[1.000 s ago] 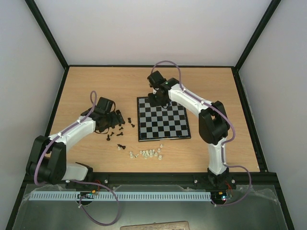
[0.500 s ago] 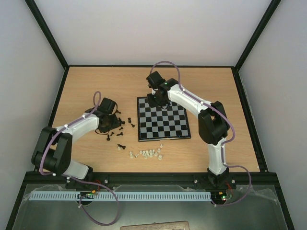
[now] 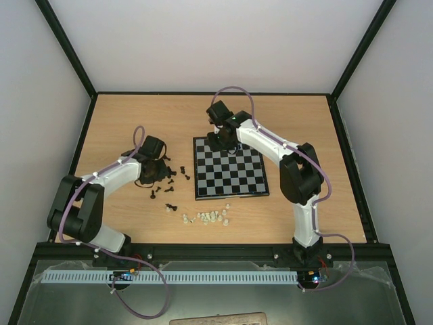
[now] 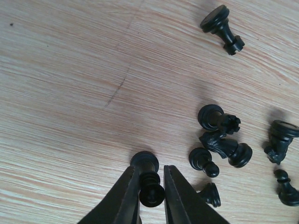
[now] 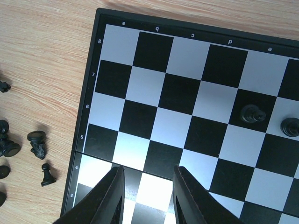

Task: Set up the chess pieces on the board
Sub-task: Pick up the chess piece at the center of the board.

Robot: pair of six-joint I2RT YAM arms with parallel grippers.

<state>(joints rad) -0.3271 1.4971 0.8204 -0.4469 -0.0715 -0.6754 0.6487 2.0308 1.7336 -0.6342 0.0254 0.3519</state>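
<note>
My left gripper is down on the wood, shut on a black chess piece that lies on its side between the fingertips. Several more black chess pieces lie scattered just to its right, and another one lies farther off. In the top view this gripper sits at the left edge of the black pile. My right gripper hangs open over the board near its left rim, with nothing between its fingers. Two black pieces stand on the board.
Whitish translucent chessmen lie in a row in front of the board's near rim. Black pieces lie on the wood left of the board. Black frame rails border the table.
My left arm has reached right to the black pile and its jaws have closed from wide open onto a lying piece. The right arm has barely moved.
</note>
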